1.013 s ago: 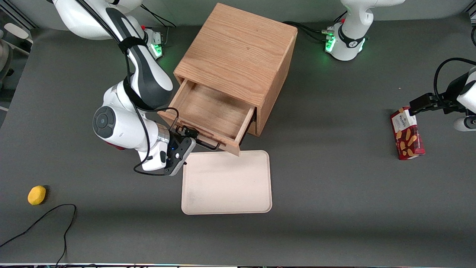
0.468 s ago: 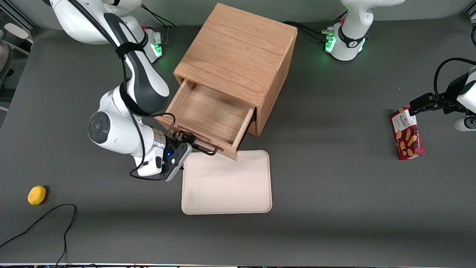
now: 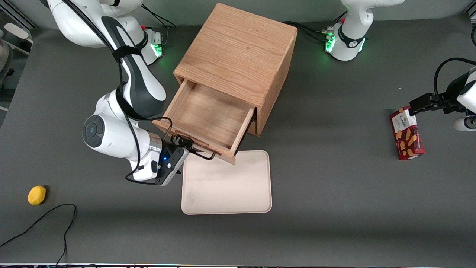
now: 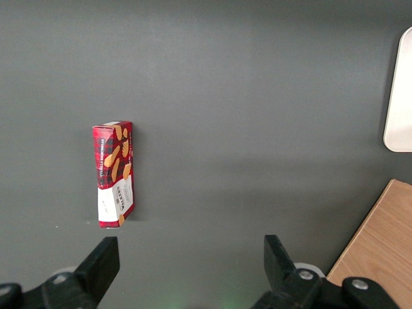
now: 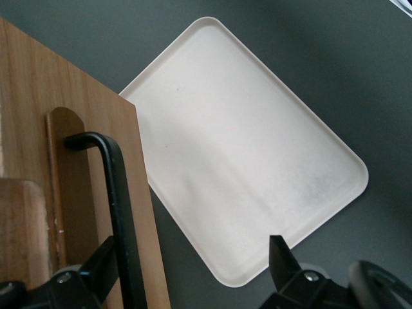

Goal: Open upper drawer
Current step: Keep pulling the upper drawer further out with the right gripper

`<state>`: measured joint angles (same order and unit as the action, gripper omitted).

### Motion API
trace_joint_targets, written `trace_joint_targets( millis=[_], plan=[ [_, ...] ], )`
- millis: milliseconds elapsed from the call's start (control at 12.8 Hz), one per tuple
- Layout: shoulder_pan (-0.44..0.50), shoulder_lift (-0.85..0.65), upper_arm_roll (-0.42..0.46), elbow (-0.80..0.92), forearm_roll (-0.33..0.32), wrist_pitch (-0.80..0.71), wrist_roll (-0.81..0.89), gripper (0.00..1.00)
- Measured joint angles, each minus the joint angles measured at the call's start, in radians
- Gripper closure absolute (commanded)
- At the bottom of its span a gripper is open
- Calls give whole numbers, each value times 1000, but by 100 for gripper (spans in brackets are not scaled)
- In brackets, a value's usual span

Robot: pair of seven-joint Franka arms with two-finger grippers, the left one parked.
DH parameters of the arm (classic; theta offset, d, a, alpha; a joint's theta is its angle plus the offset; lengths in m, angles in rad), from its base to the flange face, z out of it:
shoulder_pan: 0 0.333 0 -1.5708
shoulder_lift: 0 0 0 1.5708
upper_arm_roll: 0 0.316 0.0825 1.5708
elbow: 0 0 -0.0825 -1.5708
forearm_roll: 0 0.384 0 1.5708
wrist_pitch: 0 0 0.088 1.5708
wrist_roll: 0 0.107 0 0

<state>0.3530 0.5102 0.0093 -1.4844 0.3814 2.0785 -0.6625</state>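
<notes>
The upper drawer (image 3: 208, 113) of the light-oak cube cabinet (image 3: 238, 52) stands pulled well out, its inside bare. Its thin black bar handle (image 3: 200, 153) runs along the drawer front, which overhangs the edge of a tray. My right gripper (image 3: 185, 143) is at the handle's end nearest the working arm. In the right wrist view the gripper (image 5: 193, 261) is open. The handle (image 5: 122, 206) passes between the fingers, close against one finger (image 5: 103, 264). The lower drawer is hidden under the upper one.
A cream tray (image 3: 227, 182) lies on the table in front of the drawer, also in the right wrist view (image 5: 244, 148). A red cookie box (image 3: 407, 133) lies toward the parked arm's end. A yellow object (image 3: 37, 195) and a black cable (image 3: 44, 219) lie toward the working arm's end.
The drawer has slid a little farther out of the cabinet. My gripper has moved with the handle, nearer to the front camera and toward the working arm's end.
</notes>
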Motion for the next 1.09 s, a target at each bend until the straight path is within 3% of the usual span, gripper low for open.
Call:
trace_joint_targets(
  millis=[1091],
  plan=[
    [-41, 37, 0, 48, 0, 0, -25, 0]
  ],
)
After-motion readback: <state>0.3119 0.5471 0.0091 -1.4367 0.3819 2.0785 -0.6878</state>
